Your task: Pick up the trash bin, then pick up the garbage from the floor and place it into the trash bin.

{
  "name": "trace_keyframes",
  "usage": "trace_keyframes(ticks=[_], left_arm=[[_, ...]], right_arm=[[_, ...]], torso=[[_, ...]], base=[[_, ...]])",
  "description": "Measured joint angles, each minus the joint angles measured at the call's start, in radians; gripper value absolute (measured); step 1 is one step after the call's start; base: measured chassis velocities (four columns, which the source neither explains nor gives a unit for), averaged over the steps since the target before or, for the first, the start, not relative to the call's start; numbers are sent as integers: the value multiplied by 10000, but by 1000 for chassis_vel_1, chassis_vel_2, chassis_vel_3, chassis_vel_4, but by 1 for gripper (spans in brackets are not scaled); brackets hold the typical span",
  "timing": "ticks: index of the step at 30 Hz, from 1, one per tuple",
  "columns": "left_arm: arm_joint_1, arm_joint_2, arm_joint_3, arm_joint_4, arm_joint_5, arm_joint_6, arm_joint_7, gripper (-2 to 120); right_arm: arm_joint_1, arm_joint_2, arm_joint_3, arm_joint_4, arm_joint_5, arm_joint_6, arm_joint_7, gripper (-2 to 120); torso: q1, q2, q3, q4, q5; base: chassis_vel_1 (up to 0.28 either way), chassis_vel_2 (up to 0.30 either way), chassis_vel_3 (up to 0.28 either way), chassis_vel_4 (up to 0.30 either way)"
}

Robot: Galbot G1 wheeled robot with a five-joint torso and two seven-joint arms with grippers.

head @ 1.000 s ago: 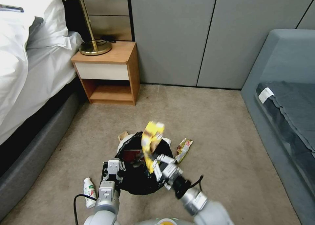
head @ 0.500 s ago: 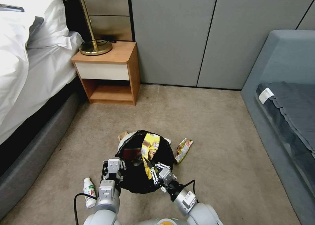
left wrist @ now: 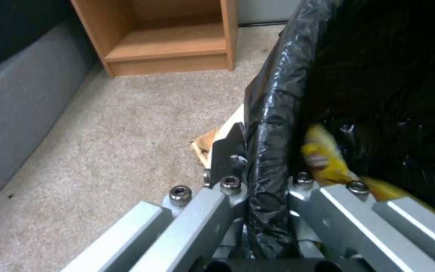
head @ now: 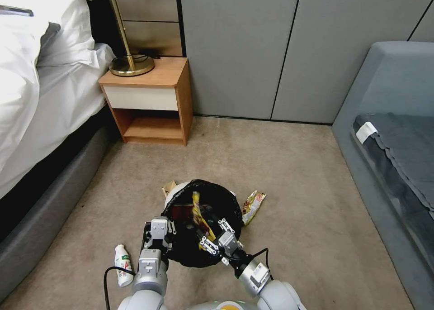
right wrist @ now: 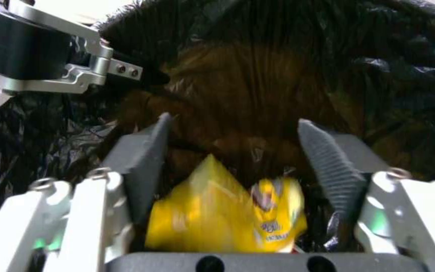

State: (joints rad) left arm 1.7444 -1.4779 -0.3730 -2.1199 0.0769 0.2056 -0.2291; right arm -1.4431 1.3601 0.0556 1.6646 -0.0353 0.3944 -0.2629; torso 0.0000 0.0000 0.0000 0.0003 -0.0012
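Left gripper [head: 159, 236] clamped on trash bin [head: 181, 193] rim. Right gripper [head: 214, 236] spread open over bin mouth — yellow wrapper [right wrist: 227, 215] seen loose between fingers [right wrist: 328, 162].

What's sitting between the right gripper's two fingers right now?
The yellow snack wrapper lies loose between the open right gripper fingers, over the trash bin liner, seen in the right wrist view.

Both arms [head: 144, 292] are showing silver-grey metal links with rounded shells. A black cable [head: 110, 274] is looping beside the left arm, another by the right wrist [head: 260, 255]. The left gripper [left wrist: 258, 189] is showing hex screws on pale fingers; the right gripper [right wrist: 235, 151] is showing ribbed dark-grey pads [right wrist: 328, 158].
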Motion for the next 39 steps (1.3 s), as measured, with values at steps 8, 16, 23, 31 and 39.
trace_keyframes(ticks=[8,16,23,31,39], left_arm=[[7,8,55,0,77,-2,-2,1],[40,27,58,-45,122,-1,-5,1],[-38,-18,-13,15,91,-1,-5,1],[-68,44,-189,50,-87,3,-18,1],[-116,81,-297,87,-264,4,-23,1]], right_arm=[[-94,-15,2,134,-130,3,0,96],[-402,-158,76,1008,-355,201,0,100],[-797,-161,316,2677,-7,317,559,100],[-1662,373,1715,5056,236,-28,2955,100],[-2085,520,2691,5041,545,157,3256,100]], torso=[[0,0,1,7,23],[1,0,1,-2,25],[0,0,0,-8,27],[0,0,0,-7,24],[0,0,0,-5,13]], base=[[0,0,0,0],[0,0,0,0],[0,0,0,0],[0,0,0,0],[0,0,0,0]])
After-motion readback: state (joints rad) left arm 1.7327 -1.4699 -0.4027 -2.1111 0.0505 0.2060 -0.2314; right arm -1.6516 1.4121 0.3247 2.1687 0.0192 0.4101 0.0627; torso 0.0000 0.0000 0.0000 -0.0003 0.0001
